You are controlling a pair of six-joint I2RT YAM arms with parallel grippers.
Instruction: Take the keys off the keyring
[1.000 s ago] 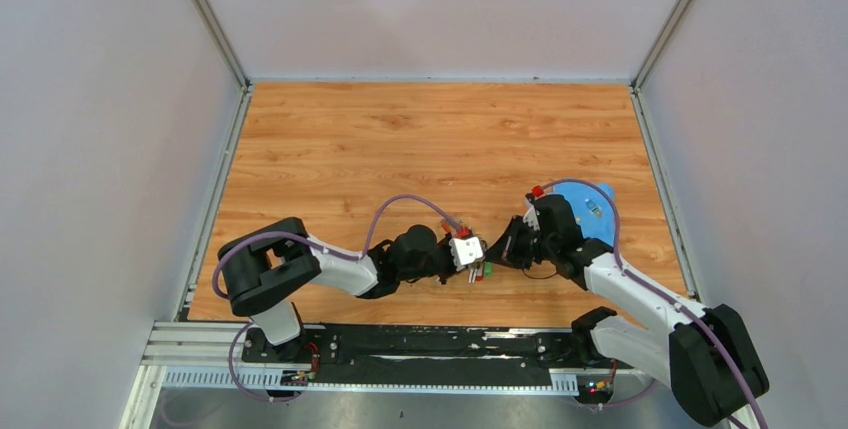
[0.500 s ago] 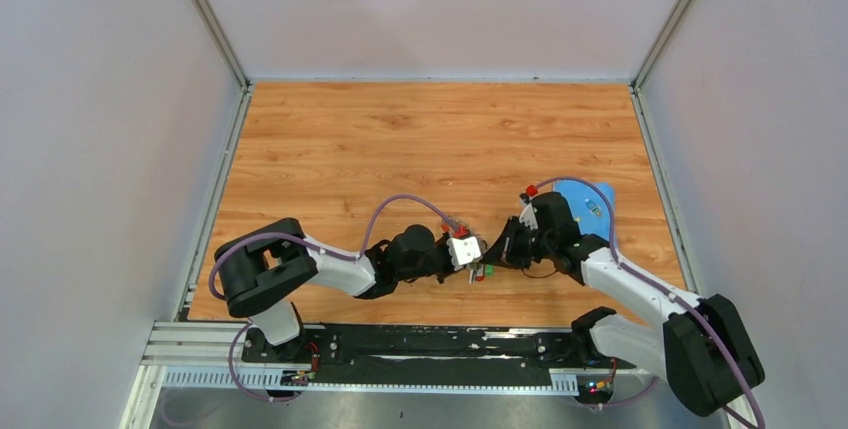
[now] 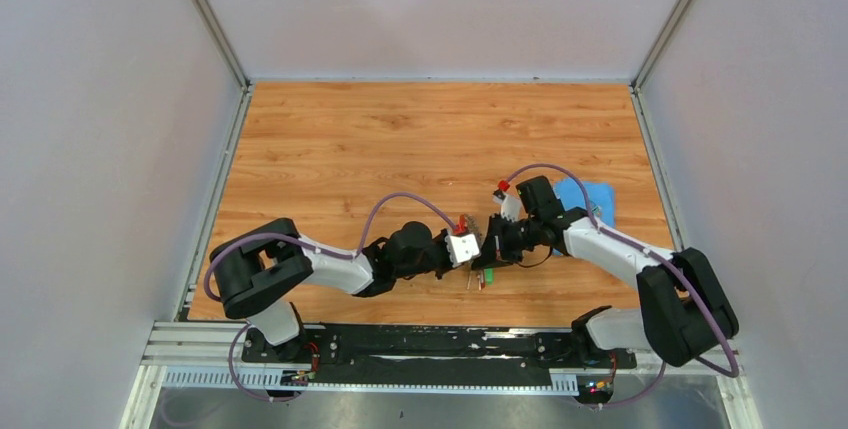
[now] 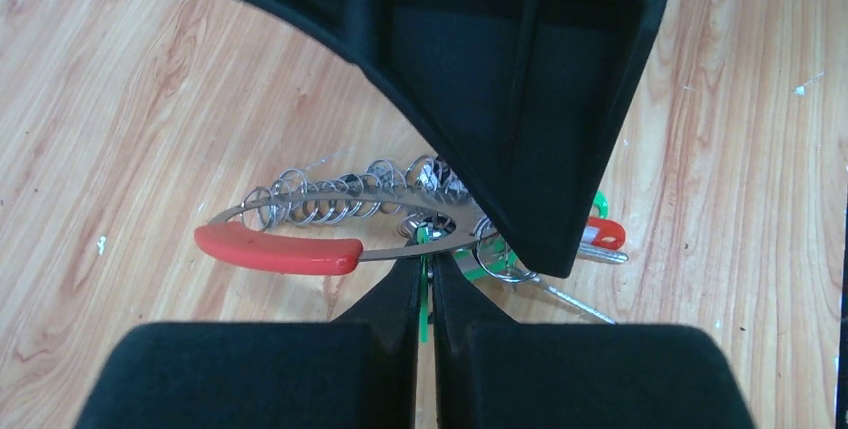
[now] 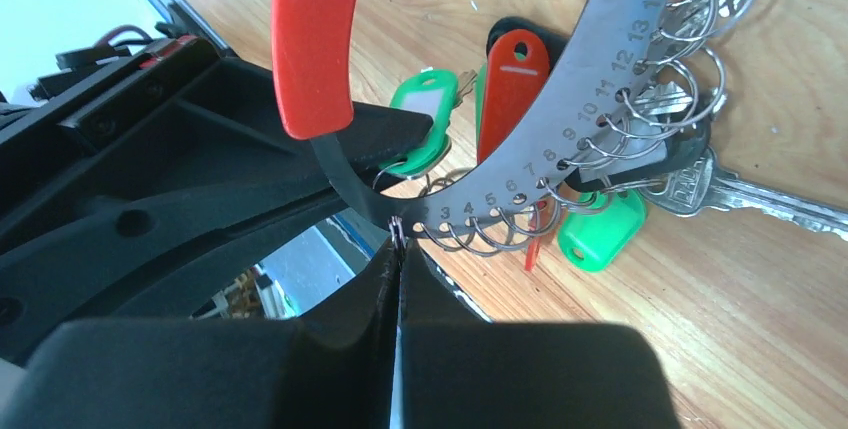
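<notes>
Two pinches, lower centre of top view | left gripper (image 4: 427,274) clamped on a green tag of the keys (image 5: 598,233) | right gripper (image 5: 397,244) closed on a wire loop of the keyring (image 5: 590,89) | keyring band stamped 3–15 | key stamp unreadable

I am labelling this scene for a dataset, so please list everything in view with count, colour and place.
flat grey metal keyring arc with stamped numbers: one, grey with a red handle, between the two grippers.
small wire rings: many, silver, threaded along the keyring.
silver metal keys with plastic tags: several, green and red tags, bunched at the keyring.
blue cloth piece: one, right side, partly behind the right arm.
wooden table: one, light brown, under everything.
purple cables: two, one along each arm.
left gripper: black, shut on a green tag.
right gripper: black, shut on one wire ring.
</notes>
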